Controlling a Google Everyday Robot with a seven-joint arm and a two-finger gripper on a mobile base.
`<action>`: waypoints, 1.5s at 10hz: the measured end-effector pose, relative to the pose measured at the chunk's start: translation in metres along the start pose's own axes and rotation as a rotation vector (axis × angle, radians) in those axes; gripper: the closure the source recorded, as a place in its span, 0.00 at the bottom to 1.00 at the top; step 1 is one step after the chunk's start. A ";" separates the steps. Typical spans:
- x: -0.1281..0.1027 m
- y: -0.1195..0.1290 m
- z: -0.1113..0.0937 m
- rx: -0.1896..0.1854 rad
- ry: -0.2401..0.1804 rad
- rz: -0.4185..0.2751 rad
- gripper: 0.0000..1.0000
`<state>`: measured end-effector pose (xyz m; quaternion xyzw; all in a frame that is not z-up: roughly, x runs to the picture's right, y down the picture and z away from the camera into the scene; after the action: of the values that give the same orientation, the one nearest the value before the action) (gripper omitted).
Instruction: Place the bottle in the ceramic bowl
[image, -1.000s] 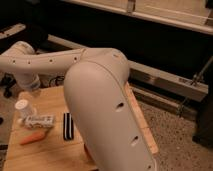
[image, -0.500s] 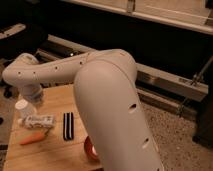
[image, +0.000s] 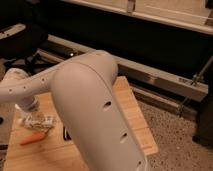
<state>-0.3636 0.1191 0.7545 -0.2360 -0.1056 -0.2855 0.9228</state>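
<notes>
Over the table's (image: 131, 119) left end, the tool (image: 28, 107) hangs beside a clear crinkled item (image: 39, 121); whether it grips anything cannot be told.

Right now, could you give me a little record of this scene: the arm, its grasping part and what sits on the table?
arm: big, white, fills the foreground, stretches left
end effector: at the arm's far end, low over the table's left side, just above the clear item
bottle: probably the white upright item at the table's left end, now hidden behind the end effector
ceramic bowl: not visible
also there: orange carrot near the front; dark object beside the arm
</notes>
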 end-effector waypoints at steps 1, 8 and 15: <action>-0.003 0.004 0.009 -0.008 0.021 0.044 0.20; -0.020 -0.010 0.064 0.049 -0.121 0.188 0.20; -0.013 -0.001 0.102 -0.043 -0.148 0.196 0.46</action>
<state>-0.3807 0.1757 0.8392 -0.2854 -0.1439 -0.1780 0.9307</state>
